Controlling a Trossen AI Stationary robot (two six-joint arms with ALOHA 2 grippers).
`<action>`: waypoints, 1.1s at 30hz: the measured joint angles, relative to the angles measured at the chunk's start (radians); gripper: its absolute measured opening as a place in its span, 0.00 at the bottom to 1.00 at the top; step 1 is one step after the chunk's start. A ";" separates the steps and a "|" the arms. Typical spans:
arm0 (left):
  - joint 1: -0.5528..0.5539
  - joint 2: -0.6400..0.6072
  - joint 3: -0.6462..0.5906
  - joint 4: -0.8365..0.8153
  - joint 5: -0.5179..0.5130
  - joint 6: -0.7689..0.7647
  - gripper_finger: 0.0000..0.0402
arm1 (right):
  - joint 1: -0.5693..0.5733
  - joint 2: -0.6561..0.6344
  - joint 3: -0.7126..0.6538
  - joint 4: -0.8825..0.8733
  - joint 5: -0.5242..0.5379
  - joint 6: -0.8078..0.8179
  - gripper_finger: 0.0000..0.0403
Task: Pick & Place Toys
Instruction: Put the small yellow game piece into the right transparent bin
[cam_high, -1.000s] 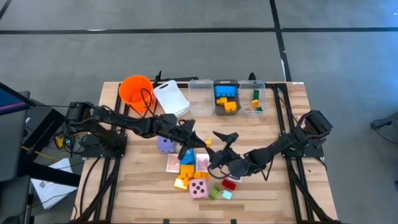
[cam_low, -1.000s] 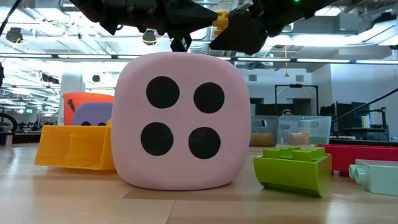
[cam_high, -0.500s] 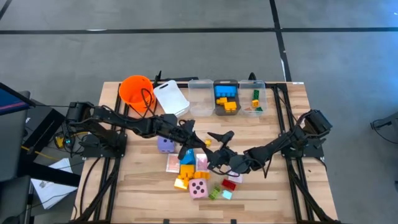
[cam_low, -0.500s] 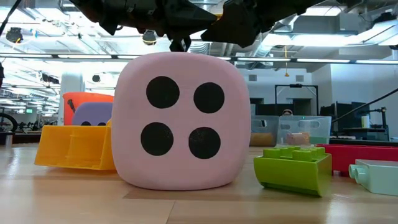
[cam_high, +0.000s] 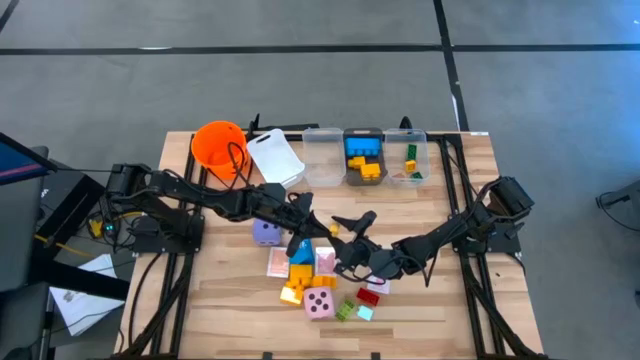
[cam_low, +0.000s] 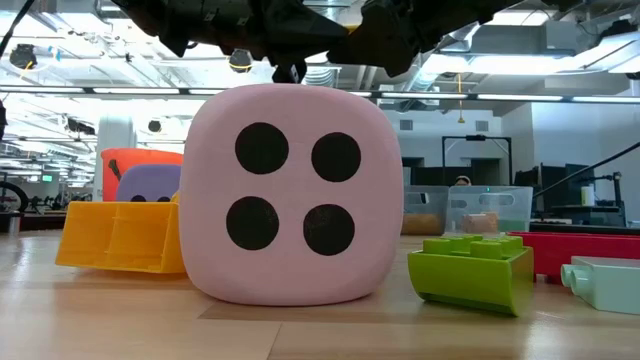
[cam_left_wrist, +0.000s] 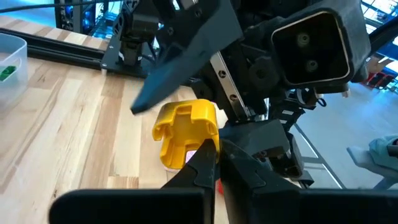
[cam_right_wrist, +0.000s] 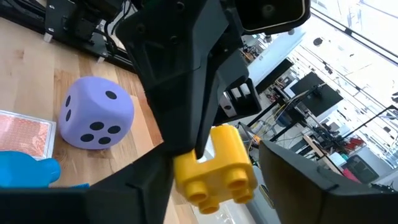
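Observation:
My left gripper (cam_high: 327, 231) hangs above the middle of the table, shut on a small yellow brick (cam_left_wrist: 185, 130). My right gripper (cam_high: 341, 238) meets it from the right, open, one finger on each side of that brick (cam_right_wrist: 217, 169); a gap shows beside one finger. Below them on the wood lie a pink dotted die (cam_low: 295, 195), a purple die (cam_right_wrist: 99, 121), a blue brick (cam_high: 301, 250), pink-backed cards (cam_high: 278, 262), a green brick (cam_low: 470, 265) and a red brick (cam_high: 368, 297). My left gripper pinches a wall of the yellow brick at one corner (cam_left_wrist: 204, 144) between its two fingertips. The fingers come nearly level from the table's left. The brick is lifted clear above the toys on the table.
An orange bucket (cam_high: 219, 145), a white lid (cam_high: 276, 155) and three bins (cam_high: 322, 155), two with bricks in them, stand along the far edge. A yellow brick (cam_low: 120, 235) lies left of the pink die. Bare wood shows at the near left and right.
My right gripper has tipped and drawn in around the yellow brick held by my left gripper, and its fingers have narrowed about it. In the low view the brick is now almost covered by it. My left gripper has kept still.

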 joint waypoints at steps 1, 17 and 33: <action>0.000 0.000 0.000 0.001 0.000 0.000 0.01 | 0.000 0.000 0.000 0.000 -0.001 0.000 0.51; 0.025 0.000 0.002 0.002 0.005 0.005 0.05 | 0.000 0.001 0.000 -0.009 0.010 0.054 0.39; 0.146 -0.241 -0.001 -0.334 -0.046 0.140 0.08 | -0.008 -0.003 0.000 -0.098 0.065 0.302 0.39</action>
